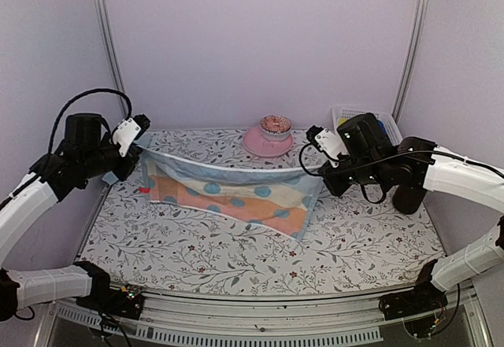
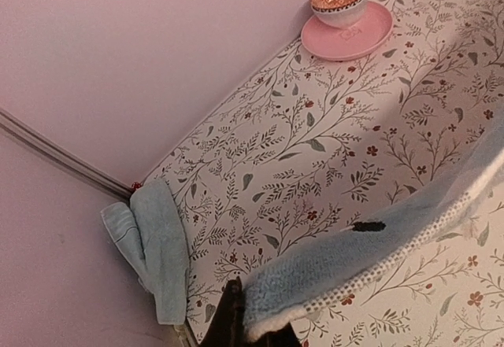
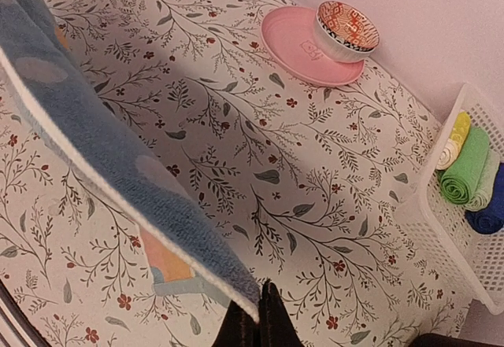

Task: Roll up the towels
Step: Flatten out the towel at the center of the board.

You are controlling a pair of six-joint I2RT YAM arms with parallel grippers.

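Left gripper [image 2: 242, 325] and right gripper [image 3: 256, 325] each clamped on an end of the pale-blue, spotted, orange-banded rectangular cloth towel [image 1: 228, 193], hanging over the tabletop's [image 1: 197, 252] middle.

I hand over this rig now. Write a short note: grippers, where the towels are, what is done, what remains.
Left gripper: shut on one top corner of the pale blue towel with teal dots and orange band.
Right gripper: shut on the other corner.
Towel hangs stretched between them, unrolled.
A plain pale blue towel lies bunched at the far left corner of the table.
Rolled cloths sit in the white mesh basket.
Left: roll both towels.
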